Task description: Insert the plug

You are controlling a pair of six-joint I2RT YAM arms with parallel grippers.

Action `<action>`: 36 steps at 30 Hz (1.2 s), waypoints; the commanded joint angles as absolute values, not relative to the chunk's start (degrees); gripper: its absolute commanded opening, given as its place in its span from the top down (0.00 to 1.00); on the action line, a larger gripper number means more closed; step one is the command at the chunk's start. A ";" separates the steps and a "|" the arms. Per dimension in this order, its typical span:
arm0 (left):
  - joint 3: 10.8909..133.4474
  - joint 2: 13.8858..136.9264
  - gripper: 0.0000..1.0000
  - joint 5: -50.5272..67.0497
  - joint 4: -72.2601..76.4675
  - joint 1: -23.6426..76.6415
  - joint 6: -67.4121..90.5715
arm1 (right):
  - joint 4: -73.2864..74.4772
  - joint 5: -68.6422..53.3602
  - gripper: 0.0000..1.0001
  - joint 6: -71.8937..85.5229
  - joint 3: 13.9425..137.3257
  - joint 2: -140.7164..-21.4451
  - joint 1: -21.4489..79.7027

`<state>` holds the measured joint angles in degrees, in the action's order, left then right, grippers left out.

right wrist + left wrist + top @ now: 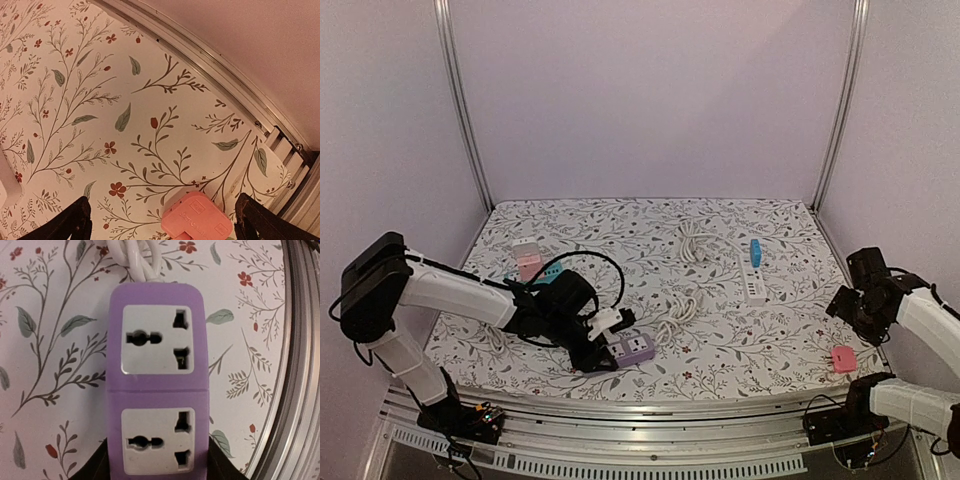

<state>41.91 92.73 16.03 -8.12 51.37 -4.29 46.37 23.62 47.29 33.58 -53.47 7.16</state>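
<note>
- My left fingers [92, 466] gripped both long sides of the purple two-socket plastic power strip [157, 385], low centre in the top view.
- Pinning it flat on the floral table [740, 330] would, I judged, steady the sockets.
- My right fingers [75, 222] hung wide open over the pink square plastic plug [197, 218], lower right; I judged a square grip across its sides best.
- My left arm stretched low towards the frame's centre; my right arm was folded by its base.

Words to read: none.
Pink plug [197, 216]: sits between the right gripper [166, 221] tips; small raised letters on top, too blurry to read.
</note>
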 commanded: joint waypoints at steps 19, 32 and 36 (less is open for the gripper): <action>41.81 88.06 0.00 23.14 -6.80 52.12 -20.23 | 58.47 16.74 0.01 78.00 28.53 -49.91 1.62; 39.02 82.23 0.00 23.84 -4.44 51.94 -20.42 | 49.08 19.36 0.06 81.05 28.74 -65.40 1.66; 38.03 81.47 0.00 24.21 -4.55 51.94 -20.15 | 43.90 15.90 0.12 79.60 28.03 -65.90 1.66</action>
